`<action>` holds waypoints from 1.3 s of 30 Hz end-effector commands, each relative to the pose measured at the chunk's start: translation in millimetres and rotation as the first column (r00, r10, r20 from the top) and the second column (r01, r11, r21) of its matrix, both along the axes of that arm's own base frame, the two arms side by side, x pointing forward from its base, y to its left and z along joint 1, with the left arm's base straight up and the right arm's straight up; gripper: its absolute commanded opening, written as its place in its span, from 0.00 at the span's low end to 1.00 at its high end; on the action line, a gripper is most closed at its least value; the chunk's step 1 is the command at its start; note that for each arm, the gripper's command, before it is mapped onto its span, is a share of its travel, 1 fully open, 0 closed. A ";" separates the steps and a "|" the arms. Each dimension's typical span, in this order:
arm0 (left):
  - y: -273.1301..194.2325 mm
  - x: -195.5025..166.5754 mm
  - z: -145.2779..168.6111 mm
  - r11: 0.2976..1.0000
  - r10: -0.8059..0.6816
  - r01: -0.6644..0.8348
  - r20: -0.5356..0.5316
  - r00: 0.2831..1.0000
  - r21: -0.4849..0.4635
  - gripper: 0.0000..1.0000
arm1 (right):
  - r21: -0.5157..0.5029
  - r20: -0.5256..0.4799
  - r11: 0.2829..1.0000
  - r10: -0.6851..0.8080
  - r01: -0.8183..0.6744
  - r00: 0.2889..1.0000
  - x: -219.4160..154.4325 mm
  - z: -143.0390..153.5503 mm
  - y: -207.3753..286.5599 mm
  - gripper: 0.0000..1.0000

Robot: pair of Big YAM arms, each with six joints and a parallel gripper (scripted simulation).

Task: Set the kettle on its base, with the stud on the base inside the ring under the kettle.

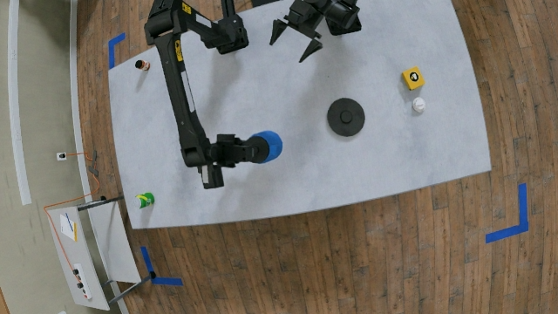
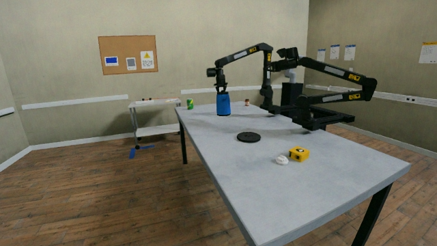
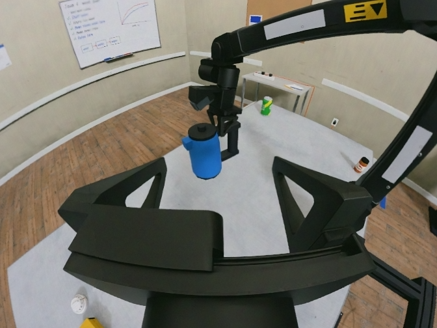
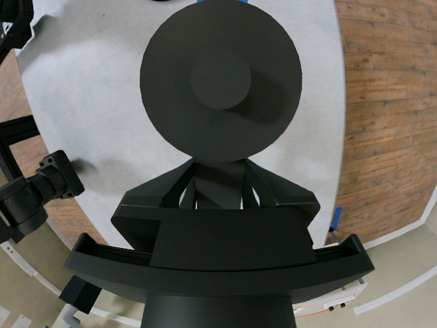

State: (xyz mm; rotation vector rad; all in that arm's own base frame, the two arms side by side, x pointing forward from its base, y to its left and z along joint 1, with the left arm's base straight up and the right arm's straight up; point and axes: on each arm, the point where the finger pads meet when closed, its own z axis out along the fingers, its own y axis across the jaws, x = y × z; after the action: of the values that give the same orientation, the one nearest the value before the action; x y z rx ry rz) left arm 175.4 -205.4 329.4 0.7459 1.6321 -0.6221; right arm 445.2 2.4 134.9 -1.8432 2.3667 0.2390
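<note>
Though part-open, right hand (image 1: pixel 254 150) (image 2: pixel 222 90) (image 3: pixel 224 131) (image 4: pixel 220 161) (snugly, too) around kettle handle (image 3: pixel 233 141) (image 4: pixel 219 185).

Around me I see beige walls (image 2: pixel 191 20) (image 3: pixel 197 21), a corkboard (image 2: pixel 128 41) with pinned sheets, a whiteboard (image 3: pixel 109 31), a pale side table (image 1: pixel 74 257) (image 2: pixel 153 102) and brown plank floor (image 1: pixel 327 262) (image 2: pixel 102 191) (image 3: pixel 80 148) (image 4: pixel 388 105).

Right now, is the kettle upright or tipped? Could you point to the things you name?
Upright: the blue kettle (image 2: pixel 223 104) (image 3: pixel 205 159) (image 1: pixel 274 146) has its black lid (image 3: pixel 202 131) on top and its sides near vertical in the exterior and left wrist views.
</note>
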 end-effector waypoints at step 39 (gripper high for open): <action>59.5 49.7 -3.6 0.948 0.059 -0.052 -0.011 0.998 0.314 1.00 | 0.004 0.099 0.865 0.499 -0.502 0.861 4.8 14.0 269.5 0.30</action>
State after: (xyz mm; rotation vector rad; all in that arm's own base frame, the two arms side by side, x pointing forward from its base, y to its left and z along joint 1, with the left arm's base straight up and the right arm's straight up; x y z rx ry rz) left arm 212.8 -162.0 298.7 0.8755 1.7979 -0.3836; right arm 413.2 213.8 115.4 -2.3632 1.9178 0.3046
